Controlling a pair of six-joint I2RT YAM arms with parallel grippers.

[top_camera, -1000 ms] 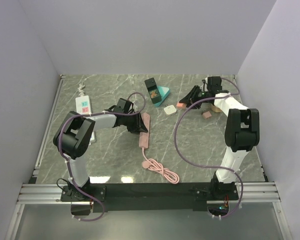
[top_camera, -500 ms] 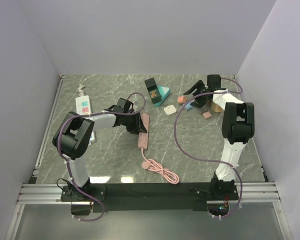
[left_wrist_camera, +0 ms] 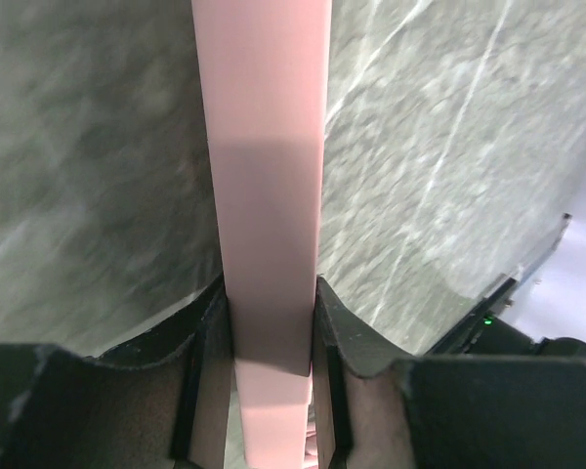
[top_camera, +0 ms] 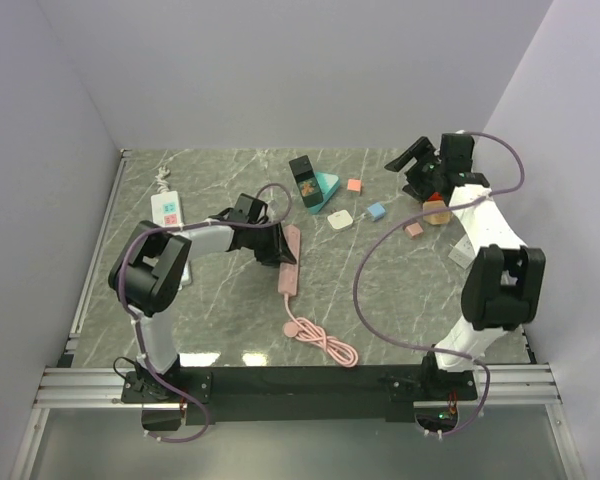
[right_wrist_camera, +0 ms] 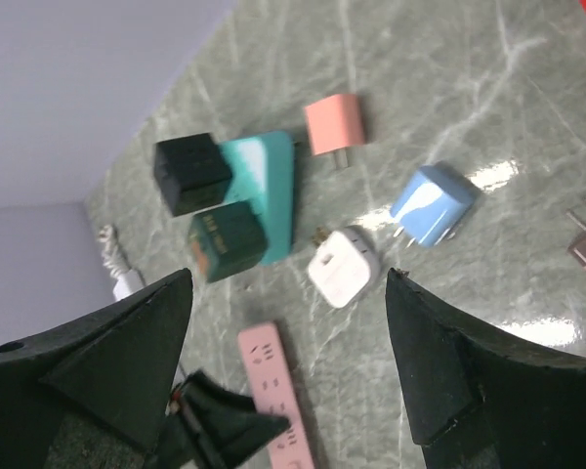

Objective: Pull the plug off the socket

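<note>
Where pale lilac walls [top_camera: 280, 70] closed in three sides, a grey-green marbled worktop [top_camera: 400, 290] lay glossy under the light. At its left sat a white power strip [top_camera: 166, 210]. Right of it, the left pincer [top_camera: 277, 247] pinched the pink socket strip [top_camera: 289, 265] across its width, near its middle. That strip was long, narrow and pale pink, lying near the worktop's middle, its pink cable [top_camera: 325, 342] curling toward the near edge. Further right, well apart from it, lay a white plug [right_wrist_camera: 342, 266], a pink plug [right_wrist_camera: 334, 125] and a blue plug [right_wrist_camera: 433, 203], prongs showing. Rightmost, the right pincer [top_camera: 412, 163] hung above the worktop, fingers spread wide.
</note>
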